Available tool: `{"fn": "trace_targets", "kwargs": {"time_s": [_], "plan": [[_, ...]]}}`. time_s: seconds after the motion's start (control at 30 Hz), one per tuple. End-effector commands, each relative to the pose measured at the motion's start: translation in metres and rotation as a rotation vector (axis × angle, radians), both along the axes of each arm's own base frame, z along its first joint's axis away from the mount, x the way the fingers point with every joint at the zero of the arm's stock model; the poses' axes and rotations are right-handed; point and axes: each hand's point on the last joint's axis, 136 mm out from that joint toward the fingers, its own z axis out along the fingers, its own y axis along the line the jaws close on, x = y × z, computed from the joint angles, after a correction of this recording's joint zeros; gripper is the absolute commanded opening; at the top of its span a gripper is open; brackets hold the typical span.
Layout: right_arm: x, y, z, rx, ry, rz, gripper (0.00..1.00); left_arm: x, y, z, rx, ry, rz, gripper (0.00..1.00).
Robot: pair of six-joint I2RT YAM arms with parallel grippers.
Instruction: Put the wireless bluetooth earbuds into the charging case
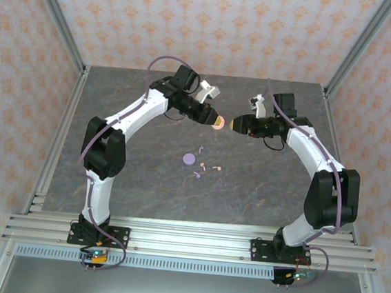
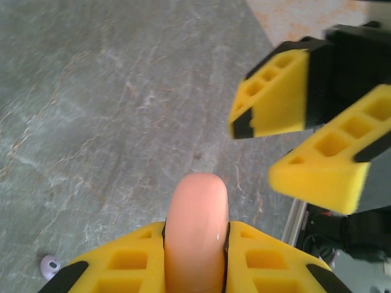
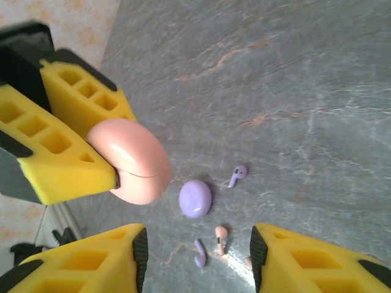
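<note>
1. Gray marble tabletop (image 1: pixel 268 188), patterned walls.
2. lavender case (image 1: pixel 189 159) lies on tabletop.
3. left hand (image 1: pixel 211 118) in air beyond lavender case, clenched on pink case (image 1: pixel 218 125).
4. Four earbuds (image 1: pixel 205 166) loose on tabletop, just right of lavender case.
5. right hand (image 1: pixel 237 125) beyond lavender case, released, empty.

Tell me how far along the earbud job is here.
Nothing is seated yet. In hand: the left gripper clamps the closed pale pink round case, the open right gripper facing it. Left: open it and seat the tiny lavender and pink stemmed earbuds lying loose beside the round lavender case.
</note>
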Motion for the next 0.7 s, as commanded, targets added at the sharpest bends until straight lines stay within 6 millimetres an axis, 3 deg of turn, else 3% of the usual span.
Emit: {"fn": "trace_targets", "kwargs": {"time_s": [0.0,0.2,0.67], "plan": [[-0.012,0.012,0.040,0.088,-0.085,0.129,0.49,-0.020,0.003,0.031,-0.056,-0.049,-0.112,0.13],[-0.025,0.019,0.070,0.149,-0.136,0.218,0.50,-0.024,0.004,0.043,-0.066,-0.070,-0.136,0.13],[-0.037,0.029,0.078,0.147,-0.149,0.313,0.53,-0.045,0.005,0.088,-0.144,-0.127,-0.194,0.13]]}}
